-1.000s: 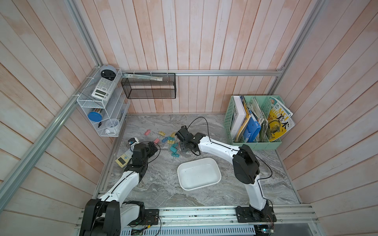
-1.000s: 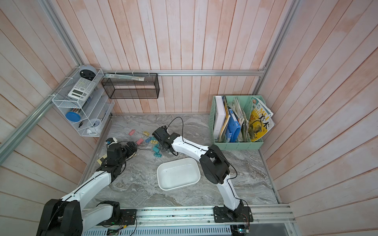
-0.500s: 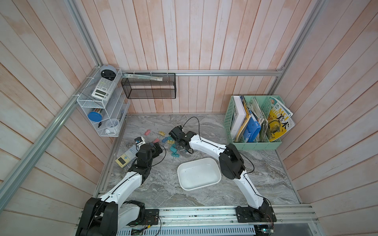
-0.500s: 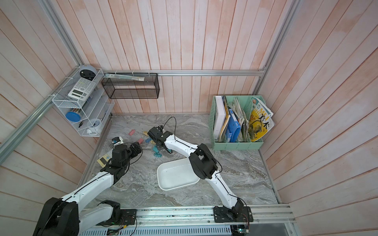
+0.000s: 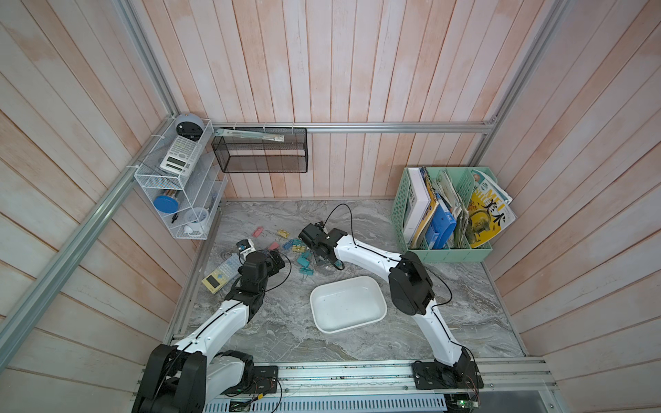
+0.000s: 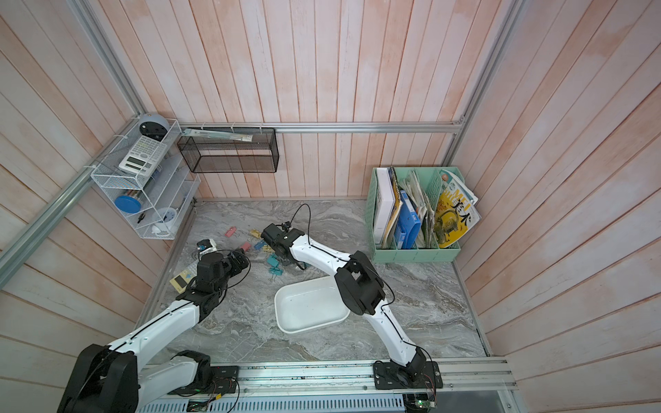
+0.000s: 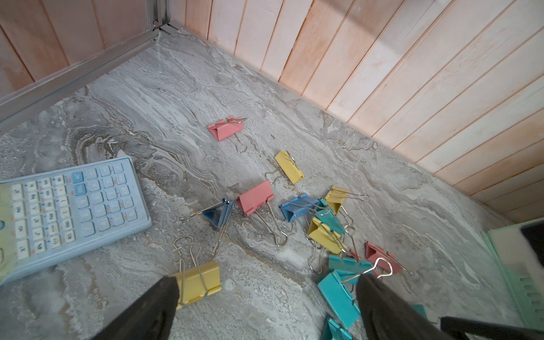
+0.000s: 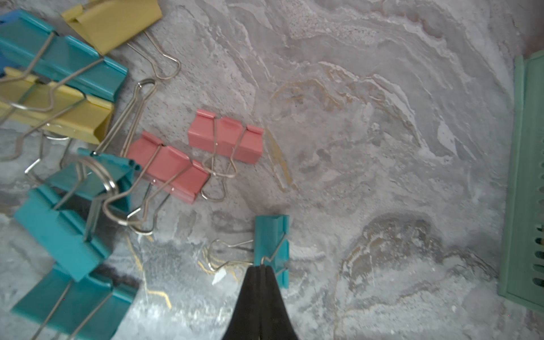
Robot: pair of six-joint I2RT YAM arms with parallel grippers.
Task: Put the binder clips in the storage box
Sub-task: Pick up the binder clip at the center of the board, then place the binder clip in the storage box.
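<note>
Moved since a second ago: right arm shifted a little across the scatter, its jaws gone from half apart to closed; left arm reached a little farther toward the same scatter. Item, right gripper [image 8: 260, 269]: black fingers pressed together on the raised silver wire handle of a small teal binder clip [image 8: 272, 244]. That clip sits alone on the grey marble-patterned tabletop [image 8: 368, 132], near two pink binder clips [image 8: 226, 141] but apart from them. Item, left gripper [image 7: 268, 281]: fingers spread wide, holding nothing, with a yellow binder clip [image 7: 200, 282] just beside one finger and the yellow-and-blue calculator [image 7: 67, 212] off to the side. Item, pastel binder clips [image 5: 297, 250] in pink, teal, yellow and blue: all on the table toward the back wall, several tangled by their handles. Item, shallow white plastic storage box [image 5: 348, 304]: nearer the rail, apart from the clips, with nothing in it in both top views. Step in hand, by my reckoning: the first pick, the grip made and the clip apparently not yet off the table. The next move calls for a straight lift clear of the neighbours, a carry over the box rim and a release above its floor. The thin handle pivots, so the clip will likely dangle and swing, and a slow carry seems wise.
</note>
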